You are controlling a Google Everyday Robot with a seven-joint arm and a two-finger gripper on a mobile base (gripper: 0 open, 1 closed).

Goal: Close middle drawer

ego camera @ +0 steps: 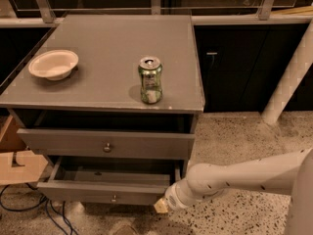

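Observation:
The middle drawer (pixel 105 192) is the lower of the two grey drawers showing. It is pulled out, its plain grey inside is visible, and it has a small round knob (pixel 113 198) at the centre of its front. My gripper (pixel 161 206) is at the end of the white arm (pixel 230 177). It sits at the drawer's right front corner, level with the front panel and close to or touching it. The drawer above (pixel 107 144) has its own knob and stands only slightly out.
On the cabinet top (pixel 112 48) stand a green can (pixel 150 80) near the front edge and a white bowl (pixel 53 64) at the left. A cardboard box (pixel 19 165) and cables lie on the floor at the left. A white post (pixel 288 82) stands at the right on the speckled floor.

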